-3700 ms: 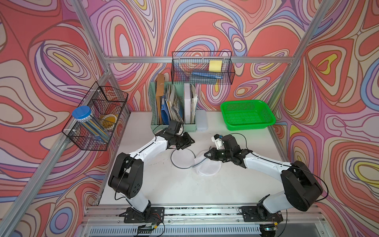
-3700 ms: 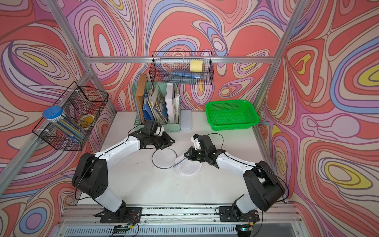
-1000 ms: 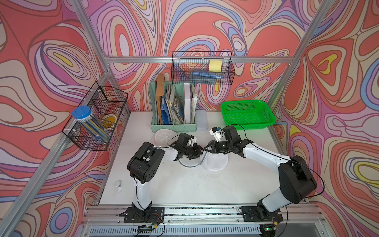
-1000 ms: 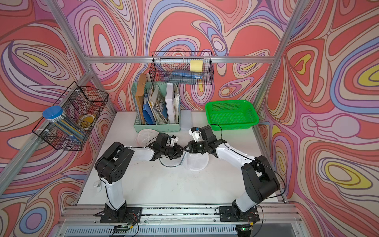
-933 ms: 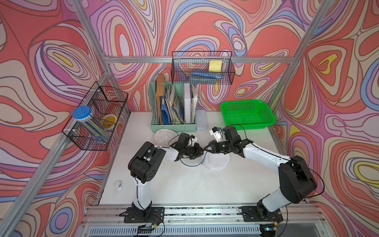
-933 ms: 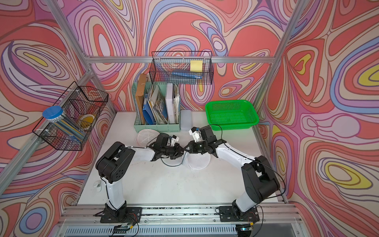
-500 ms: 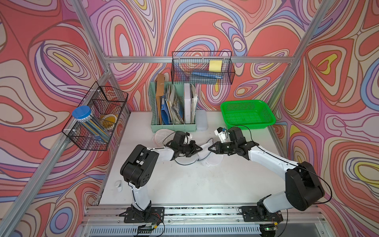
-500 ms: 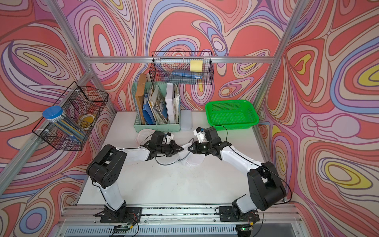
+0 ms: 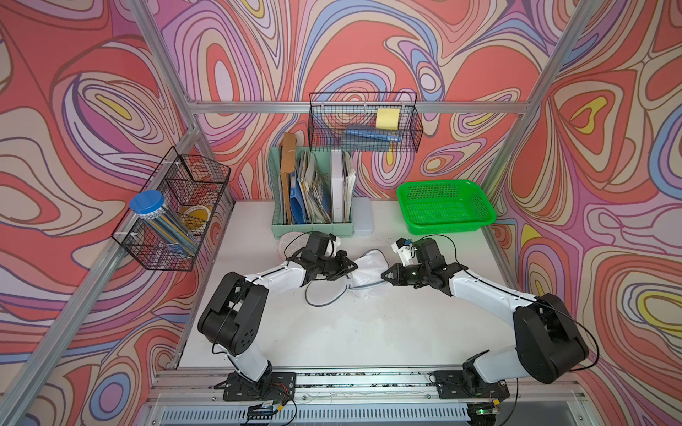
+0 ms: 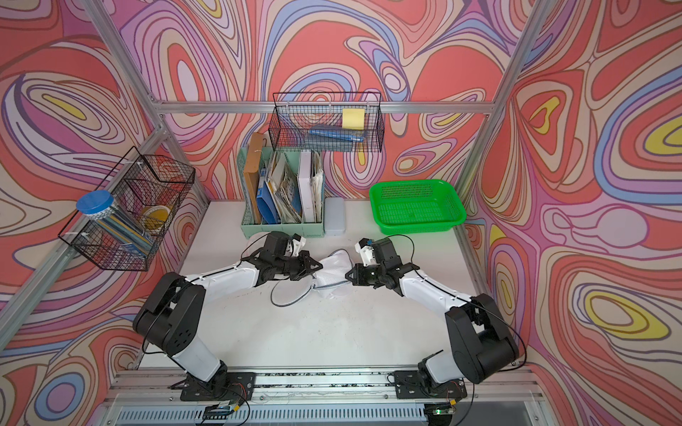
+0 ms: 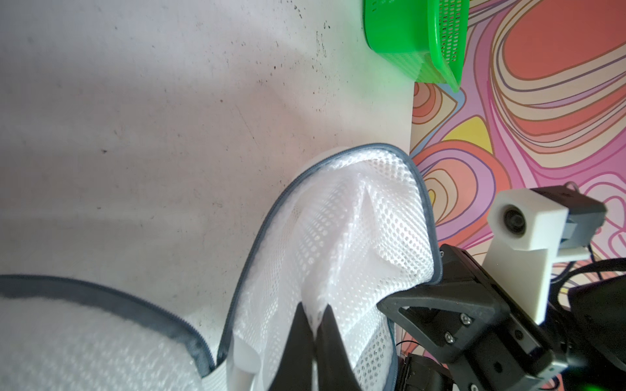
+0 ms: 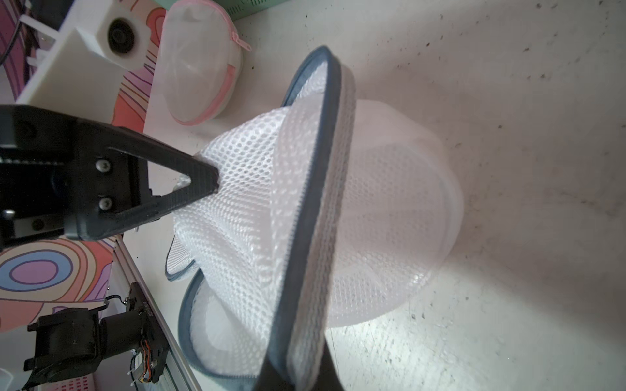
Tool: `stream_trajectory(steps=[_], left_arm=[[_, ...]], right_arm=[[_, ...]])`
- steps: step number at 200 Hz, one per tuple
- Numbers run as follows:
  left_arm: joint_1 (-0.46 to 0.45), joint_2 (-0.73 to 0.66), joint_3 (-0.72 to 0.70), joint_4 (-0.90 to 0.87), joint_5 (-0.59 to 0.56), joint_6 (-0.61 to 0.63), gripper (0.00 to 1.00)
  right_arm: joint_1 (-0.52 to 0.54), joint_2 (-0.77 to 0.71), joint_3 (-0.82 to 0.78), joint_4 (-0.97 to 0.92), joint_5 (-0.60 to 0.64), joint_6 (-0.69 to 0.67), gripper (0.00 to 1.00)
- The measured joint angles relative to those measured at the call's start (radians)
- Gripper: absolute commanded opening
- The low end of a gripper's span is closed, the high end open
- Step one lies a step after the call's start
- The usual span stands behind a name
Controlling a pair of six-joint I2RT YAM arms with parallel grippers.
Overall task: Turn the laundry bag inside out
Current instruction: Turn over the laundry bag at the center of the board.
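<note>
The laundry bag (image 9: 369, 268) (image 10: 332, 271) is white mesh with a grey zipper rim, held stretched between both grippers above the table's middle. My left gripper (image 9: 354, 266) (image 10: 320, 266) (image 11: 313, 311) is shut, pinching a fold of mesh from the bag's inside (image 11: 355, 237). My right gripper (image 9: 383, 274) (image 10: 347, 274) (image 12: 298, 372) is shut on the grey zipper rim (image 12: 315, 203). In the right wrist view the left gripper (image 12: 211, 182) bites the mesh that bulges through the opening. A grey-rimmed flap (image 9: 326, 297) of the bag lies on the table below.
A second mesh pouch with a pink rim (image 9: 286, 247) (image 12: 200, 67) lies behind the left arm. A mint file organiser (image 9: 312, 191), a grey case (image 9: 362, 221) and a green basket (image 9: 444, 206) (image 11: 416, 40) line the back. Wire baskets hang on the walls.
The left gripper has shut on the mesh. Both grippers have shifted a little to the right, and the bag that lay flat and round is now stretched between them.
</note>
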State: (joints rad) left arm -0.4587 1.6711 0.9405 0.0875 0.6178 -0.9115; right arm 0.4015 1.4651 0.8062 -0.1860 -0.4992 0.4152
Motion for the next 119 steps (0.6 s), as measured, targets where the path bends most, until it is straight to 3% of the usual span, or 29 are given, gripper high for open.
stream_trajectory(steps=[17,36,56,81,119], left_arm=[[0.000,-0.002,0.018,-0.035,-0.028,0.033,0.00],[0.001,-0.002,0.063,-0.113,-0.062,0.097,0.00],[-0.011,-0.003,0.126,-0.193,-0.086,0.175,0.00],[-0.040,-0.013,0.181,-0.277,-0.103,0.264,0.00],[-0.093,-0.021,0.224,-0.371,-0.139,0.361,0.00]], right_arm=[[-0.006,0.023,-0.005,-0.007,0.028,0.011,0.43],[-0.018,0.035,0.000,-0.054,0.064,0.016,0.54],[-0.023,0.036,0.064,-0.134,0.097,0.002,0.59],[-0.022,0.053,0.254,-0.220,0.133,-0.033,0.61],[-0.023,0.212,0.593,-0.345,0.154,-0.125,0.61]])
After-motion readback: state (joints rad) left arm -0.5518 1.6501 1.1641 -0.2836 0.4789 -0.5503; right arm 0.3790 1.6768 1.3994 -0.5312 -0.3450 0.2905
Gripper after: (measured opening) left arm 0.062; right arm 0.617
